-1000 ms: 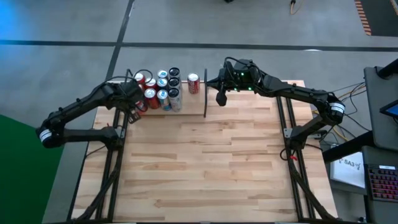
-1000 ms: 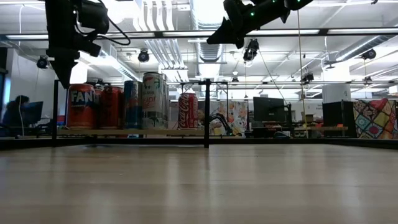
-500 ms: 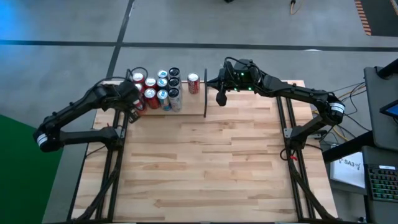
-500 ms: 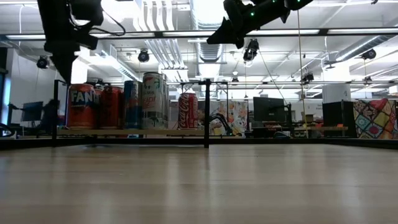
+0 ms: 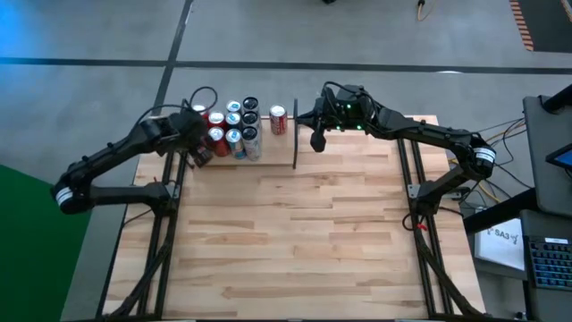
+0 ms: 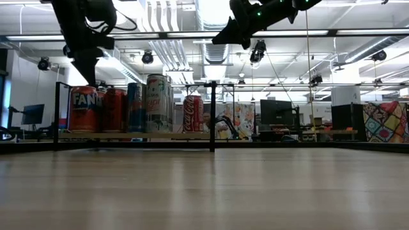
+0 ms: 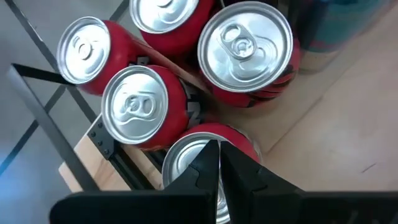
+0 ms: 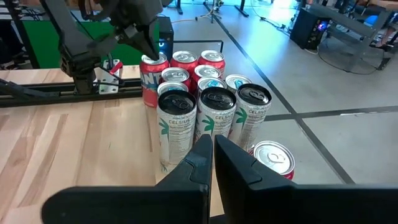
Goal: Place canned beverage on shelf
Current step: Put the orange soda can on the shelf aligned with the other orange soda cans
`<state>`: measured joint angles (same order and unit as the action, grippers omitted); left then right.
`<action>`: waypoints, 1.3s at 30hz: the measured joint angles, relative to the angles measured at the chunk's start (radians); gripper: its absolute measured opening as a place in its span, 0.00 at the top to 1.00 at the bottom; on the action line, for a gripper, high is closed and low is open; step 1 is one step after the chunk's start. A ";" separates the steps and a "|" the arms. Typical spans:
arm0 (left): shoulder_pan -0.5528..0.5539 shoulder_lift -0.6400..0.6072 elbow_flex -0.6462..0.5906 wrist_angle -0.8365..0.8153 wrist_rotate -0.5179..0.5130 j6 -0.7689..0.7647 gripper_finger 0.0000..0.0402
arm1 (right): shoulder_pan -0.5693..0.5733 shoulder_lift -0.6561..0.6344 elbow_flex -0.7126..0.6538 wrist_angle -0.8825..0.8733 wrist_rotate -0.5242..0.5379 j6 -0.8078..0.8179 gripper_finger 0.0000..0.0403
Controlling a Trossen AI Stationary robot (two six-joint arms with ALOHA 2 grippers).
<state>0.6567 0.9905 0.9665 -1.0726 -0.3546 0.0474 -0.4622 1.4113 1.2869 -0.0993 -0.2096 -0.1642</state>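
Observation:
Several canned beverages [image 5: 231, 130] stand upright in a cluster on the far left of the shelf [image 5: 313, 224], a light wood board. Some are red, others white and slim [image 8: 205, 99]. A lone red cola can [image 5: 278, 119] stands between the cluster and the black divider rod [image 5: 295, 143]. My left gripper [image 5: 198, 153] is shut and slants down just over the top of the near-left red can [image 7: 186, 158], the orange-labelled one in the low view [image 6: 83, 108]. My right gripper [image 5: 316, 141] is shut and hangs high in the air right of the rod, holding nothing. My left gripper's shut fingertips [image 7: 211, 163] stand over the lid of the near-left red can [image 7: 183, 155], coming from above on a slant. I cannot tell whether they touch the lid or hang just above it. The can stands upright on the shelf.
Black frame rods [image 5: 170, 206] run along the board's left and right sides. The near half of the board [image 5: 295, 259] is bare wood. Right of the rod the far part is bare under my right gripper.
My left gripper, still shut, has swung a little away toward the table's left and then back toward the cans. It now stands over the near-left red can instead of beside it, and it has tipped somewhat nearer level. The cans have not moved.

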 joint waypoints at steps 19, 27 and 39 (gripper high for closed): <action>0.000 0.013 0.000 -0.018 0.051 0.141 1.00 | 0.000 0.000 0.000 0.000 0.000 0.008 0.98; -0.001 -0.022 0.018 -0.033 0.063 0.152 1.00 | 0.000 0.000 0.000 0.000 0.000 0.008 0.98; -0.002 -0.082 0.033 -0.200 0.336 0.029 1.00 | 0.000 0.000 0.000 0.008 0.000 0.008 0.98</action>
<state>0.6552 0.9089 0.9992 -1.2726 -0.0183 0.0761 -0.4622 1.4113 1.2869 -0.0917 -0.2093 -0.1562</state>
